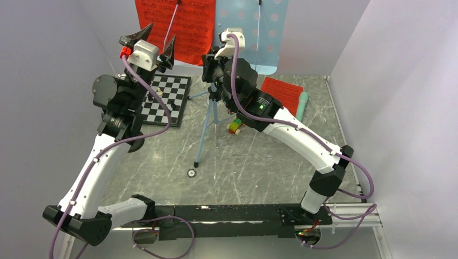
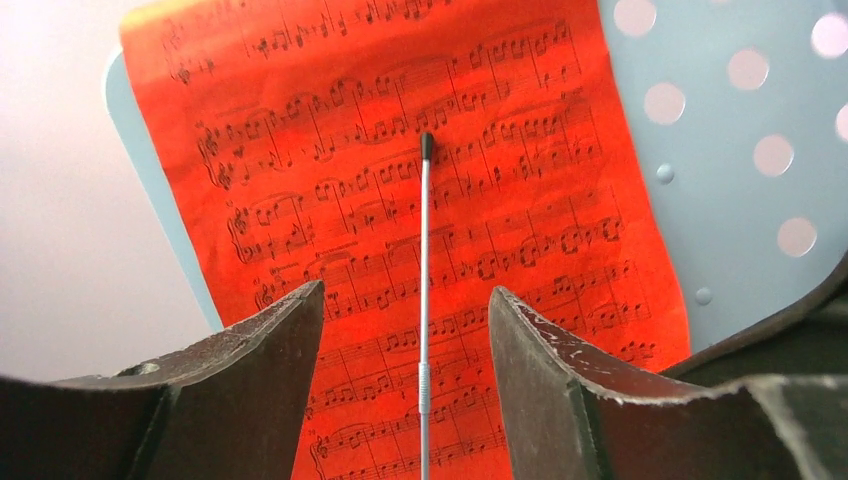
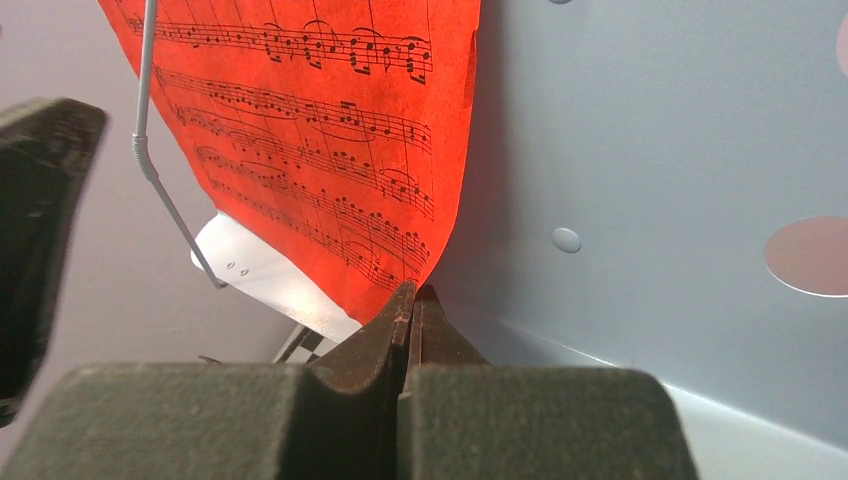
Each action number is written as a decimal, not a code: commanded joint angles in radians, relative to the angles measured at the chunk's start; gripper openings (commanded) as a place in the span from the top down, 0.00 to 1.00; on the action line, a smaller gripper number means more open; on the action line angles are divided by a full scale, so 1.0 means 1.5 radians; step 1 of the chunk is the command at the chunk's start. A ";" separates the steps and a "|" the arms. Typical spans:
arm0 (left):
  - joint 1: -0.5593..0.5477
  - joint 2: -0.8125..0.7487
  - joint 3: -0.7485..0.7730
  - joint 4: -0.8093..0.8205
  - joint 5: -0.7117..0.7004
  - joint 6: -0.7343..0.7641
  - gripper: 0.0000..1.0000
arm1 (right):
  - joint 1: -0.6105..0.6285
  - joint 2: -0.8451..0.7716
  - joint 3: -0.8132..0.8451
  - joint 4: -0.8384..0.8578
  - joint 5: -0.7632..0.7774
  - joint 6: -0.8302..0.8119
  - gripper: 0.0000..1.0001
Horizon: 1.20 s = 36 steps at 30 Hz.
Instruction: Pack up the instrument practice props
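A red sheet-music page (image 1: 175,27) lies on the light blue perforated music stand (image 1: 254,32), whose tripod (image 1: 208,124) stands mid-table. My left gripper (image 1: 154,40) is raised in front of the page, open and empty. In the left wrist view its jaws (image 2: 407,290) stand either side of the thin wire page holder (image 2: 424,300). My right gripper (image 3: 413,290) is shut on the lower corner of that page (image 3: 330,150), against the stand's ledge (image 3: 620,200). A second red page (image 1: 282,91) and the mint-green microphone (image 1: 302,105) lie at the right. A small round black base (image 1: 191,173) sits by a tripod foot.
A chessboard (image 1: 167,97) with pieces lies at the back left, under my left arm. A small multicoloured block toy (image 1: 235,127) sits beneath my right arm. Walls close in at the left, back and right.
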 commanded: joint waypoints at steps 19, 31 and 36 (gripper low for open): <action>-0.020 0.053 0.016 -0.020 -0.056 0.120 0.60 | 0.001 -0.022 0.013 0.009 -0.009 -0.015 1.00; -0.024 0.039 0.010 -0.011 -0.056 0.103 1.00 | 0.001 -0.033 -0.005 0.019 -0.009 -0.014 1.00; -0.024 0.012 -0.013 0.004 -0.056 0.090 1.00 | 0.001 -0.034 -0.007 0.021 -0.009 -0.013 1.00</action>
